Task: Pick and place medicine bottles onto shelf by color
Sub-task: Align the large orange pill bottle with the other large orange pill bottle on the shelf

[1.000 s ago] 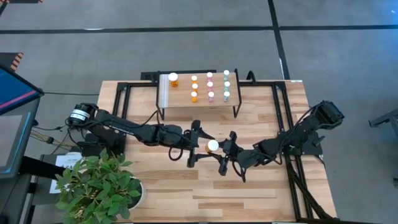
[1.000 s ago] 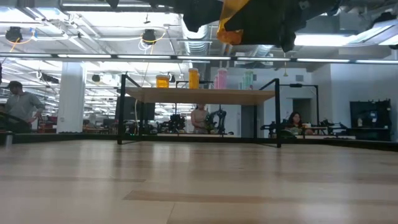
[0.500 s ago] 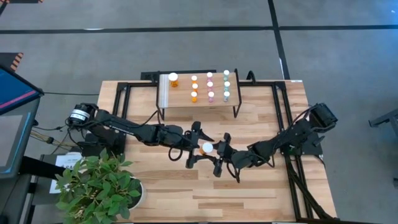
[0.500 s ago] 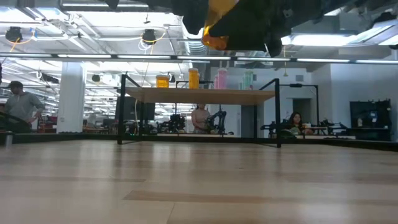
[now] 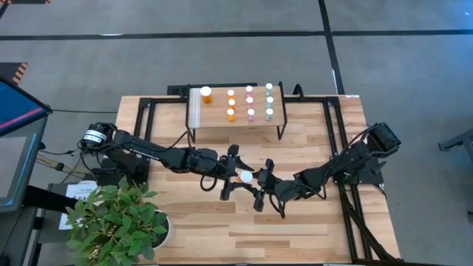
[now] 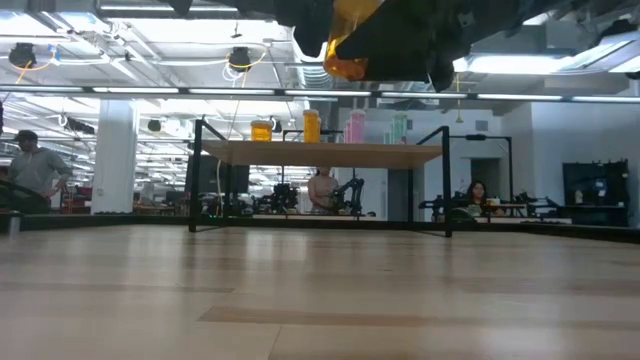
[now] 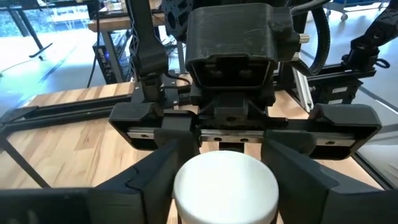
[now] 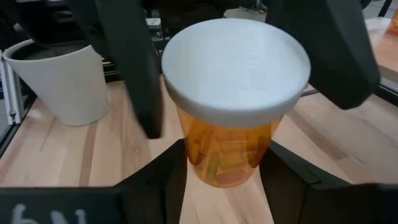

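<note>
A large orange medicine bottle with a white cap (image 5: pixel 244 176) is in the air over the table's middle, between my two grippers. My right gripper (image 5: pixel 259 183) is shut on it. My left gripper (image 5: pixel 234 174) is open, with its fingers (image 8: pixel 127 68) on either side of the cap (image 7: pixel 225 186); whether they touch it I cannot tell. The shelf (image 5: pixel 214 118) stands at the table's far side. On it stand another large orange bottle (image 5: pixel 206 94) and rows of small orange (image 5: pixel 230 104), pink (image 5: pixel 250 103) and pale green (image 5: pixel 269 101) bottles. My right gripper pinches the bottle's orange body (image 8: pixel 227 155), below the cap, between its two fingers (image 8: pixel 171 177). The fingers come about level from the table's right. The bottle is lifted well clear of the table (image 6: pixel 345 50), its cap up.
A potted plant (image 5: pixel 118 222) stands at the table's near left corner. A black metal frame (image 5: pixel 332 140) runs around the shelf and along the table's right side. People (image 6: pixel 30 170) show in the room beyond the table.
My right gripper has carried the orange bottle a little toward the table's left, in between my left gripper's open fingers. The bottle stays cap up and clear of the table.
</note>
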